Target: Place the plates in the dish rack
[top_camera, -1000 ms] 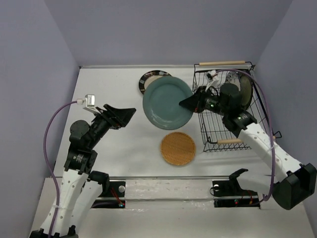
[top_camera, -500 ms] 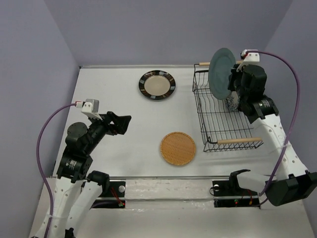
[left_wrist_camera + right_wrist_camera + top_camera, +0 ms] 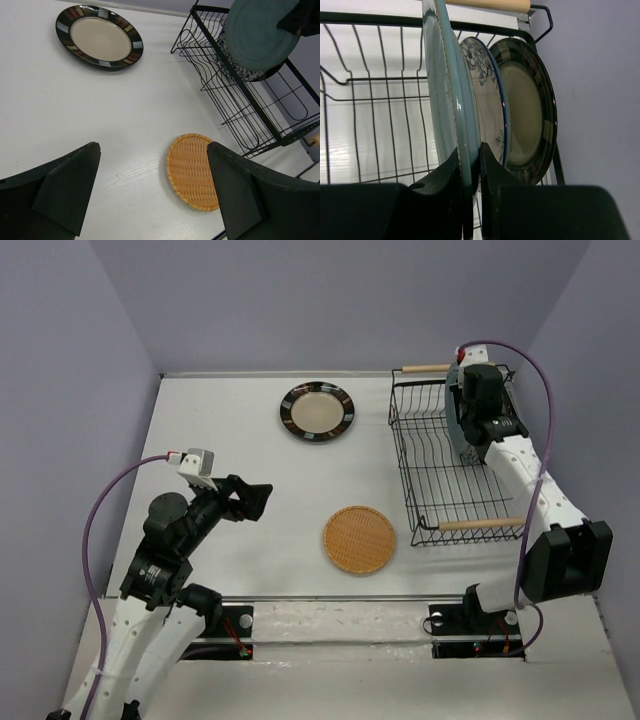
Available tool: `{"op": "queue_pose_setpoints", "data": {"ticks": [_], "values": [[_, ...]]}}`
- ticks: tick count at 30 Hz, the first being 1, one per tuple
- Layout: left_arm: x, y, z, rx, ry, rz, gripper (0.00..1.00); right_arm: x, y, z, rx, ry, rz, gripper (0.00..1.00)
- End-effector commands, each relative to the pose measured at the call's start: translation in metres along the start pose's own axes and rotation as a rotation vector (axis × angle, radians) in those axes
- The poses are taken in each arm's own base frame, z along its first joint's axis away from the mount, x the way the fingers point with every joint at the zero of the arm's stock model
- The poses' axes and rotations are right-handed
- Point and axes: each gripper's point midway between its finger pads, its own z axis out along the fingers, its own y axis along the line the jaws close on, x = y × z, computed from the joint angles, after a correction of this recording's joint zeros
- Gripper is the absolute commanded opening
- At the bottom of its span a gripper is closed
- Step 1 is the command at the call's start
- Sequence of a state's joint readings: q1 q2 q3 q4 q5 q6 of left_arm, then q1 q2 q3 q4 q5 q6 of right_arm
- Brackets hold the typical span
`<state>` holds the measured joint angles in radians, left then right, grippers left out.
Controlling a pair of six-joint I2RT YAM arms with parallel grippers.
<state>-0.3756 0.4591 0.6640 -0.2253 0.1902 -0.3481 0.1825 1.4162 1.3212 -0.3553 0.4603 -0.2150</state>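
teal plate point(image 3: 257, 30) upright in dish rack point(image 3: 465, 526)

Bright, even overhead light fills all three views. The white table point(image 3: 250, 490) looks pale, with only a thin, soft shadow edging the wicker plate point(image 3: 359, 539). In the left wrist view, the left gripper point(image 3: 152, 147) shows as two black, featureless shapes, slightly soft. In the right wrist view, the right gripper point(image 3: 469, 150) is dark and blurred. A bright highlight runs down the teal plate point(image 3: 445, 90), and the table behind the rack point(image 3: 370, 19) washes out white.
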Motion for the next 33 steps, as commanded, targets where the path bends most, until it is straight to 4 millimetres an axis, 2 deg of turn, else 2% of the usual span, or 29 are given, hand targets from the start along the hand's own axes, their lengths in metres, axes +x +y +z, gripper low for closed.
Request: {"op": "queue_pose_setpoints", "data": {"ticks": [1, 5, 9, 14, 21, 23, 25, 26, 28, 31, 33], "values": [[-0.014, -0.006, -0.001, 0.022, -0.059, 0.029, 0.99, -0.061, -0.04, 0.005, 0.097, -0.21, 0.133, 0.07], [-0.013, -0.006, -0.002, 0.022, -0.059, 0.029, 0.99, -0.041, -0.03, 0.028, 0.056, -0.17, 0.154, 0.07], [-0.014, -0.007, -0.002, 0.023, -0.061, 0.028, 0.99, -0.027, -0.025, 0.04, 0.031, -0.155, 0.174, 0.07], [-0.013, -0.007, -0.001, 0.026, -0.057, 0.028, 0.99, -0.01, -0.012, 0.047, -0.004, -0.128, 0.178, 0.07], [-0.011, -0.007, 0.0, 0.028, -0.049, 0.03, 0.99, -0.005, -0.002, 0.05, -0.047, -0.125, 0.176, 0.07], [-0.011, -0.008, 0.001, 0.03, -0.047, 0.03, 0.99, -0.003, -0.002, 0.05, -0.042, -0.119, 0.181, 0.07], [-0.01, -0.007, 0.001, 0.028, -0.046, 0.03, 0.99, -0.007, -0.014, 0.038, 0.0, -0.138, 0.209, 0.07], [-0.011, -0.008, 0.0, 0.031, -0.048, 0.031, 0.99, -0.004, -0.016, 0.039, 0.013, -0.133, 0.21, 0.07], [-0.01, -0.008, 0.002, 0.031, -0.041, 0.032, 0.99, -0.014, -0.029, 0.025, 0.048, -0.172, 0.226, 0.07], [-0.009, -0.009, 0.002, 0.035, -0.038, 0.03, 0.99, -0.03, -0.037, 0.008, 0.045, -0.227, 0.237, 0.07], [-0.009, -0.009, 0.002, 0.035, -0.039, 0.032, 0.99, -0.035, -0.039, 0.004, 0.045, -0.24, 0.238, 0.07]]}}
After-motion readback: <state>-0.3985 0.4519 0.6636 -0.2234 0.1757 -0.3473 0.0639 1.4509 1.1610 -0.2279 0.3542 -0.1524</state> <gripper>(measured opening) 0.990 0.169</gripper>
